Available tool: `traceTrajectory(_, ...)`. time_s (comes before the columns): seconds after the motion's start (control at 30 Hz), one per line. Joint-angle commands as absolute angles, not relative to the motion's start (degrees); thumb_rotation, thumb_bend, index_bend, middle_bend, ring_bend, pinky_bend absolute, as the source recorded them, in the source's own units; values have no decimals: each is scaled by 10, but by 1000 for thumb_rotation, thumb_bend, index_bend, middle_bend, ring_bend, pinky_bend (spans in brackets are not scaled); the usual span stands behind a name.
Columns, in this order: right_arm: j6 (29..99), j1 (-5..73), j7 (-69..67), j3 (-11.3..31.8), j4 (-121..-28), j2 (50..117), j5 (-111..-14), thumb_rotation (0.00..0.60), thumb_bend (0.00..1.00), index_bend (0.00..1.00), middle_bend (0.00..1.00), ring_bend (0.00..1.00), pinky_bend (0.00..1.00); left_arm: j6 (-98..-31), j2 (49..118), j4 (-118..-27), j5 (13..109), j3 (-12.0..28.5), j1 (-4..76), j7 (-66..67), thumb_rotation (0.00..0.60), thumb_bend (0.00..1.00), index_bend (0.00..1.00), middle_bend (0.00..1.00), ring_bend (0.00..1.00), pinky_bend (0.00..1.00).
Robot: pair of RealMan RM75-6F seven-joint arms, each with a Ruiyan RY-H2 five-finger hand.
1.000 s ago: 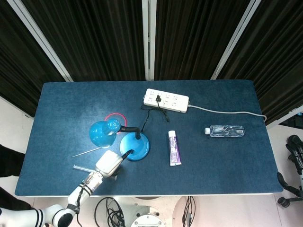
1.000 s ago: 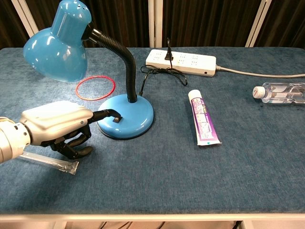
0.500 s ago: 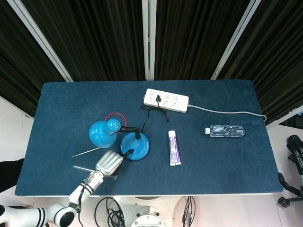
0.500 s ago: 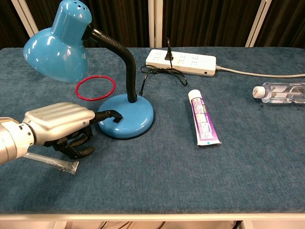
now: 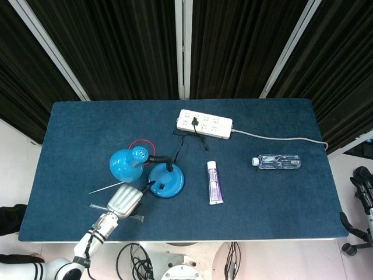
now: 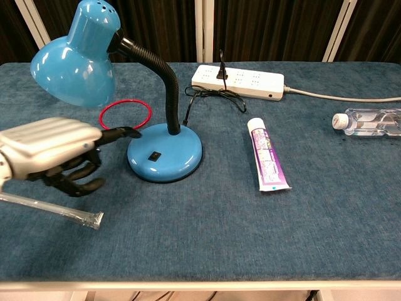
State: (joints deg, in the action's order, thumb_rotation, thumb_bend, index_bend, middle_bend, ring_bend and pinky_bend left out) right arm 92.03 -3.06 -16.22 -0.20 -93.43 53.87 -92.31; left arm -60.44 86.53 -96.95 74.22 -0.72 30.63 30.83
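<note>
L hand (image 6: 53,153) hovering by the lamp base (image 6: 165,152), grasping nothing.

Blue desk lamp is standing on the bench (image 6: 207,238), front-left area; its neck (image 6: 158,72) is rising from the round base then bending over twd the robot's left, shade (image 6: 74,56) opening facing down and left. L hand is sitting just left of the base, one finger (image 6: 122,132) sticking out twd it w/ the tip near the base edge, can't tell if touching; other fingers curling under, nothing in them. Clear wrapped straw (image 6: 53,209) is lying flat below the hand, long axis running left-right. Red ring (image 6: 125,115) is lying behind, near the base. Toothpaste tube (image 6: 268,155) is lying lengthwise front-to-back, cap end away from the robot. Water bottle (image 6: 371,121) is lying on its side, cap pointing left, little water showing inside. Power strip (image 6: 238,78) at the back w/ a plug in it. R hand not visible.
</note>
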Motion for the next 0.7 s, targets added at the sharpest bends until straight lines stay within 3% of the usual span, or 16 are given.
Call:
traceTrajectory(0.03, 920, -30, -158, -3, -937, 540, -927, 600, 327, 0, 1, 0, 0, -625, 841, -976, 744, -21, 287, 304, 600, 431, 84, 825, 837, 861)
traceTrajectory(0.33, 917, -27, -147, -6, -944, 542, -934, 600, 327, 0, 1, 0, 0, -687, 765, -960, 756, -37, 236, 255, 600, 435, 103, 824, 838, 861)
traceTrajectory(0.57, 915, -25, -139, -7, -948, 544, -938, 600, 327, 0, 1, 0, 0, -771, 703, -945, 785, -21, 192, 168, 600, 446, 138, 824, 829, 839)
traceTrajectory(0.63, 914, -24, -136, -7, -950, 544, -939, 600, 327, 0, 1, 0, 0, -802, 694, -937, 804, -14, 180, 134, 600, 420, 149, 756, 749, 785)
traceTrajectory(0.7, 913, -24, -133, -7, -952, 544, -938, 600, 327, 0, 0, 0, 0, -823, 680, -935, 822, -13, 169, 100, 600, 342, 148, 510, 483, 649)
